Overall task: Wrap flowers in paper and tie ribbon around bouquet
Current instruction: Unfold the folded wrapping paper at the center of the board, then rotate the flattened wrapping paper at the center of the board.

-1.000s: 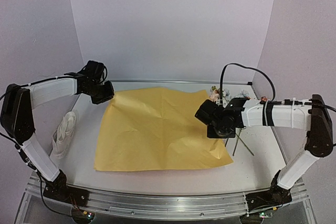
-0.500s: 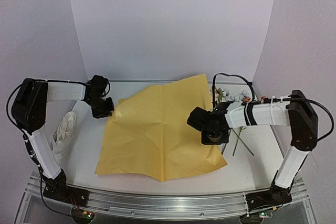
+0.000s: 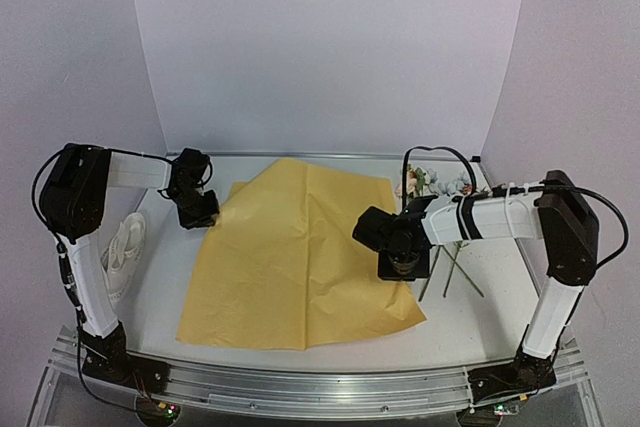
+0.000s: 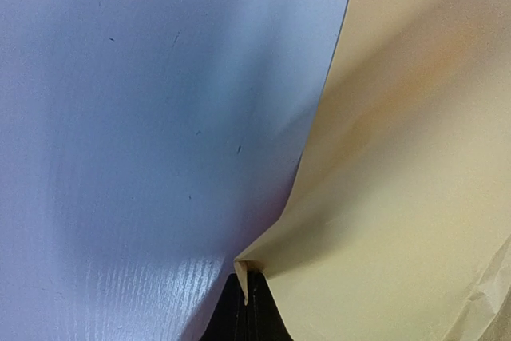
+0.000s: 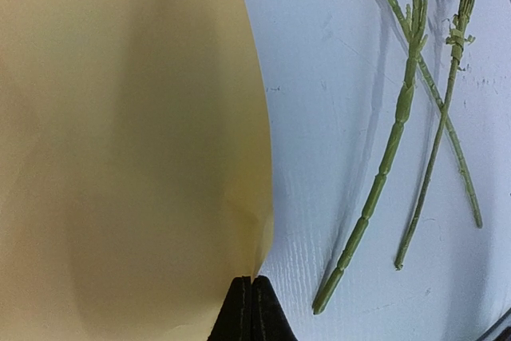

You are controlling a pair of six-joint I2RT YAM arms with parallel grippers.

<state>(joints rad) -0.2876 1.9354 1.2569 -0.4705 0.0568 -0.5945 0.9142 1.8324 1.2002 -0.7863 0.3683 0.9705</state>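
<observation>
Moved: left arm (image 3: 130, 169) and right arm (image 3: 500, 217) have swung inward since a second ago, sliding the paper (image 3: 300, 247) leftward and turning it a little; its far right corner, raised half a second ago, lies lower again; flowers (image 3: 435, 184) and ribbon (image 3: 122, 247) have not shifted
Left jaws: closed, pinching a small fold of the paper's left edge near its far corner; that edge lifts off the worktop (image 3: 480, 317) at the pinch
Right jaws: closed on the paper's right edge, which is drawn to a point at the tips
Paper: spread across the middle of the worktop, yellow face up, lightly creased
Flowers: on the bare worktop just right of the paper, not on it; heads toward the back wall, thin stems crossing toward the near edge
Ribbon: loose heap at the left side, well apart from the paper
Paper handling: thin, light, floppy; probably slides easily and may tear if the two pinches pull against each other; edges or corners are the places to hold
Flower handling: light; heads likely crush; better taken by the stems where they cross
Ribbon handling: limp, likely to snag; take it by an end
Containers: none in view
</observation>
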